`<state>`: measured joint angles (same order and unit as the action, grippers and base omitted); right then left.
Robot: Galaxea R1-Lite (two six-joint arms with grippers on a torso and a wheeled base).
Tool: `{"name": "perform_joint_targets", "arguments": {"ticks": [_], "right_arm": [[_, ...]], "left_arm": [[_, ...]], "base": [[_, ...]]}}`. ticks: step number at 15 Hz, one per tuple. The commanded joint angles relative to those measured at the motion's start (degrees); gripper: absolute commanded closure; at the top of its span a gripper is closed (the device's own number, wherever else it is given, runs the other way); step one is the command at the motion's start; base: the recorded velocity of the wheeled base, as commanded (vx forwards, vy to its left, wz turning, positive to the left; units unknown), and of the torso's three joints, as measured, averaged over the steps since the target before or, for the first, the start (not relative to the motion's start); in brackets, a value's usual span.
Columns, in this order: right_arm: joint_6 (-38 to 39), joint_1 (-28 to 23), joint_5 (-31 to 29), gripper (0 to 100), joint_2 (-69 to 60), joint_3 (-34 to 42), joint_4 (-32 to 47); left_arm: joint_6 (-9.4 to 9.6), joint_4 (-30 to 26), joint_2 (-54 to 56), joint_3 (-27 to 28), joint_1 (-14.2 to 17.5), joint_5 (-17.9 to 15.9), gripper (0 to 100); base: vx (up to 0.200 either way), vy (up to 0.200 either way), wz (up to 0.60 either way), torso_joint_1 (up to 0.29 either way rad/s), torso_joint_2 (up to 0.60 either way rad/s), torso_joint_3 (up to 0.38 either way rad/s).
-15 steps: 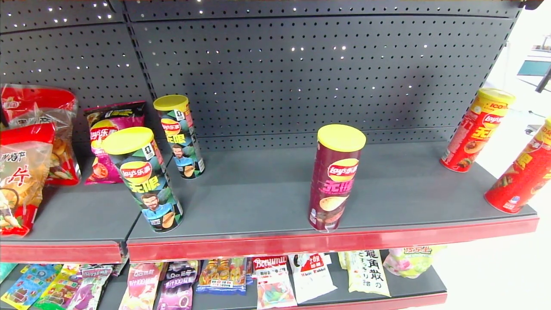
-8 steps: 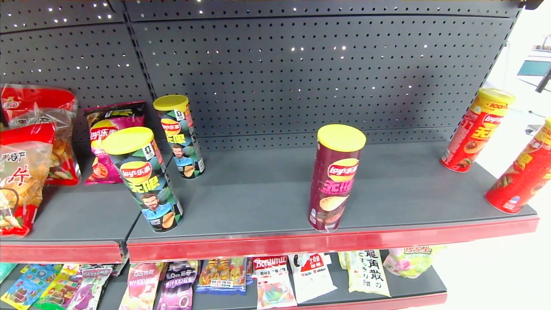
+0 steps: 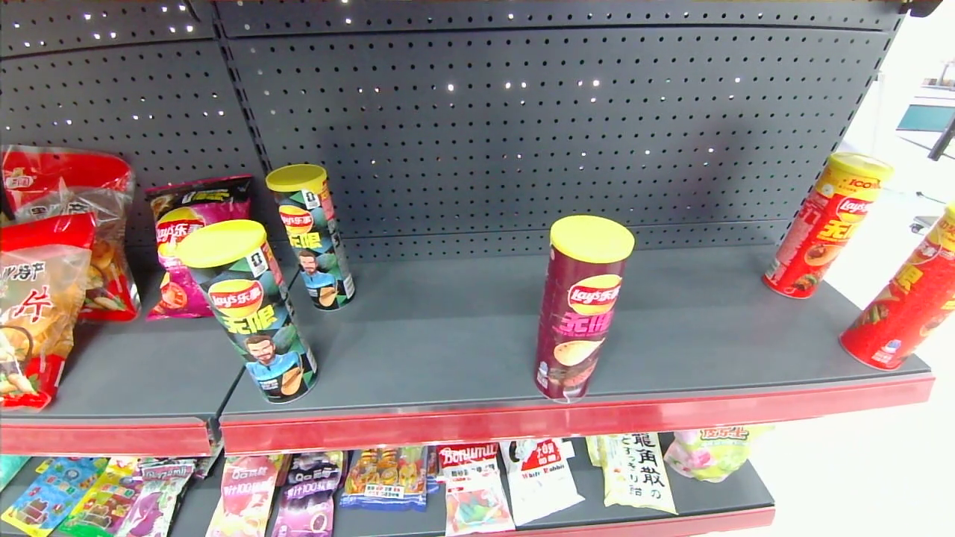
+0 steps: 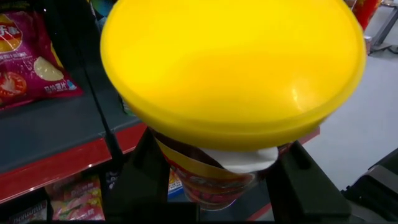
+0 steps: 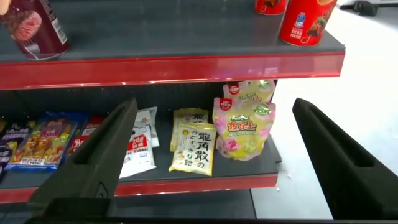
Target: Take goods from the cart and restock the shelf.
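My left gripper [image 4: 217,190] is shut on a chip can [image 4: 231,65] with a yellow lid and a maroon body; the lid faces the wrist camera and hides most of the can. The shelf's red front edge [image 4: 56,168] lies behind it. On the grey shelf board [image 3: 462,328] a maroon chip can [image 3: 578,313] stands upright near the front, with two dark green cans [image 3: 254,313] to its left and two red cans [image 3: 824,224] at the right end. My right gripper [image 5: 211,168] is open and holds nothing, in front of the lower shelf level.
Snack bags [image 3: 45,298] crowd the shelf's left end, with a purple chip bag [image 3: 186,239] behind. Flat packets [image 3: 477,485] line the lower shelf [image 5: 205,183]. Bare board lies between the green cans and the maroon can, and between it and the red cans.
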<state>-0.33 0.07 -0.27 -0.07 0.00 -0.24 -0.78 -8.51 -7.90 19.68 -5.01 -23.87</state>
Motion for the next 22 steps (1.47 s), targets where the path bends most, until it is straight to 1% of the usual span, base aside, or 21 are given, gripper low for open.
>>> {"name": "perform_joint_targets", "arguments": {"ticks": [1,2,8,14,19,20,22], "right_arm": [[0.0,0.0,-0.1,0,0.1,0.0,0.0],[0.0,0.0,-0.1,0,0.1,0.0,0.0],[-0.1,0.0,0.0,0,0.1,0.0,0.0],[0.1,0.0,0.0,0,0.1,0.0,0.0],[0.2,0.0,-0.1,0,0.1,0.0,0.0],[0.2,0.0,0.0,0,0.1,0.0,0.0],[0.2,0.0,-0.1,0,0.1,0.0,0.0]], "left_arm": [[-0.01,0.0,0.0,-0.2,0.0,0.0,100],[-0.01,0.0,0.0,-0.2,0.0,0.0,100],[-0.01,0.0,-0.2,-0.2,0.0,0.0,100],[-0.01,0.2,-2.5,0.8,0.0,0.0,100],[-0.01,0.2,-11.3,5.5,0.1,0.0,100],[0.08,0.2,-14.6,7.6,0.0,0.0,100],[0.52,0.3,-19.6,9.9,0.0,0.0,100]], "base": [[0.0,0.0,0.0,0.0,0.0,0.0],[0.0,0.0,0.0,0.0,0.0,0.0],[0.0,0.0,-0.6,0.001,0.0,0.003],[0.0,0.0,0.0,0.0,0.0,0.0],[0.0,0.0,0.0,0.0,0.0,0.0],[0.0,0.0,0.0,0.0,0.0,0.0],[0.0,0.0,0.0,0.0,0.0,0.0]]}}
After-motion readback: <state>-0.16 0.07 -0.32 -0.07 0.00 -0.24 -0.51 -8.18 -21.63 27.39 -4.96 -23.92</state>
